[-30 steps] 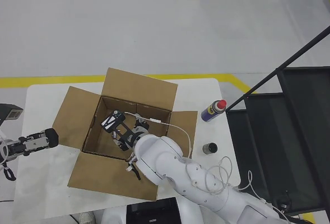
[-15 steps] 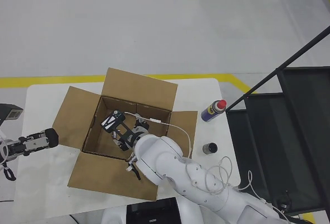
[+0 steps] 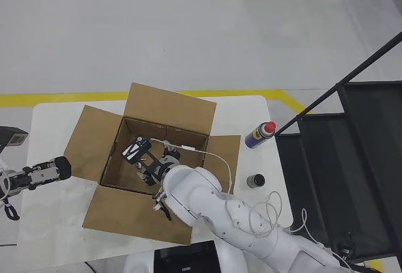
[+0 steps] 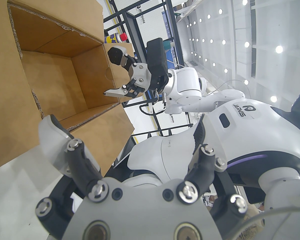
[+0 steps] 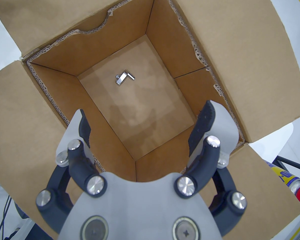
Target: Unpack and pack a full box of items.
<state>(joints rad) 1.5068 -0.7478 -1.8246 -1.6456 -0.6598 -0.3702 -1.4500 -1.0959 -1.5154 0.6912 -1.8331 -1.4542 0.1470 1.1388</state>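
Right hand [image 5: 145, 114] has nudged slightly over the box [image 5: 215, 38]. Left hand [image 3: 56, 168] is unmoved, beside the box over the surface [image 3: 57, 123], fingers apart, empty. Right hand is also spread and empty, above the opening. The metal part [image 5: 125, 78] lies on the box floor.

Likely step: fetch it. Drop straight down clear of the walls, centre on the part, and get the pads to the floor before closing.

Counts: one box, one metal part, one spray can [image 3: 261, 134], one small dark can [image 3: 255, 181].
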